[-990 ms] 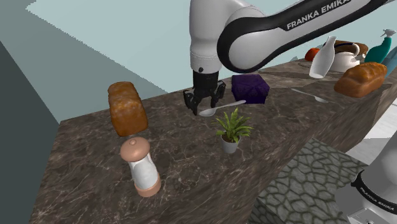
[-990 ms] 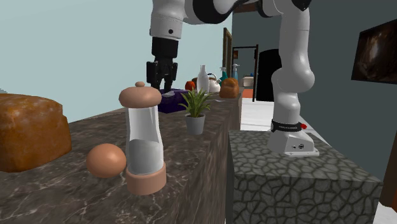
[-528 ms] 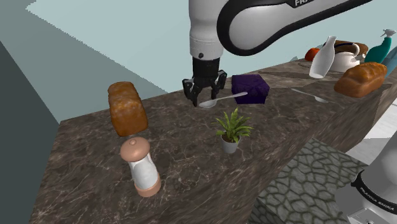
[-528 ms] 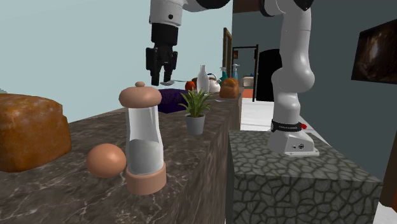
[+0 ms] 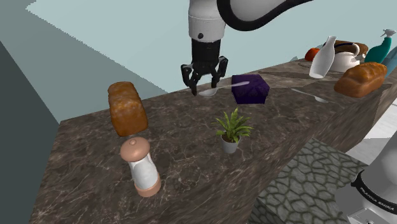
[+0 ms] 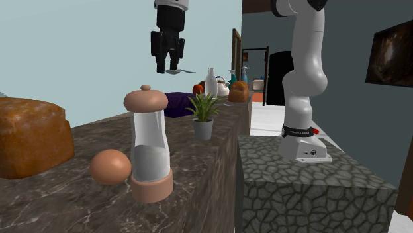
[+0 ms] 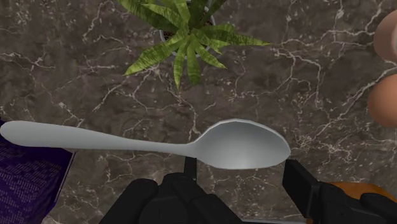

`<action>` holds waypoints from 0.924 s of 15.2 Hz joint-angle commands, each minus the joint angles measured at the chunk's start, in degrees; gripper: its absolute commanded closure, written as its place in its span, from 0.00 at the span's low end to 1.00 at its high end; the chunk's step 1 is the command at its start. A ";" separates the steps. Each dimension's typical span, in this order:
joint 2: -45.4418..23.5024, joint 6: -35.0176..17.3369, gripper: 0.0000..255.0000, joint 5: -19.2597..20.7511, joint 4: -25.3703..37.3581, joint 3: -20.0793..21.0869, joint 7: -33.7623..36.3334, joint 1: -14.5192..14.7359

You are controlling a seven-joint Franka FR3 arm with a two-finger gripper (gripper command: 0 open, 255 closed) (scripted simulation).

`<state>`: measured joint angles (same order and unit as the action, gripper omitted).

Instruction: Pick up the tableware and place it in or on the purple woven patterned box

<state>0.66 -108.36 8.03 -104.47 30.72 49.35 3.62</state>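
A grey spoon (image 7: 235,145) hangs level above the dark marble counter (image 5: 191,165), its handle pointing toward the purple patterned box (image 5: 249,88). My black gripper (image 5: 203,84) is shut on the spoon (image 5: 209,92) near its bowl, well above the counter and to the shoulder view's left of the box. In the second exterior view the gripper (image 6: 165,66) holds the spoon (image 6: 183,69) high over the box (image 6: 177,104). In the wrist view the gripper (image 7: 245,178) clasps the spoon, and a corner of the box (image 7: 25,184) lies under the handle's tip.
A small potted plant (image 5: 232,130) stands in front of the box. A pepper mill (image 5: 141,167) and a bread loaf (image 5: 126,108) stand nearer the shoulder view's left. A second spoon (image 5: 312,95), a white bottle (image 5: 322,57) and another loaf (image 5: 361,79) lie far right.
The gripper has risen from the counter with the spoon clasped in it, lifting the spoon clear of the surface.
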 commanded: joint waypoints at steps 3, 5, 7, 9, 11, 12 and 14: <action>-0.01 2.29 1.00 -0.10 2.30 -0.03 -0.39 -0.03; 0.89 1.73 1.00 -0.78 1.36 -1.51 -3.39 -1.44; 1.52 1.25 1.00 -1.30 0.69 -3.00 -6.33 -2.80; 1.89 0.85 1.00 -1.68 0.30 -4.47 -9.19 -4.12; 1.99 0.51 1.00 -1.95 0.18 -5.94 -11.97 -5.39; 1.95 0.36 1.00 -2.05 0.22 -6.65 -13.34 -6.02; 1.68 0.12 1.00 -2.18 0.52 -8.06 -16.01 -7.26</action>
<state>2.94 -108.20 5.73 -104.62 23.41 34.84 -2.95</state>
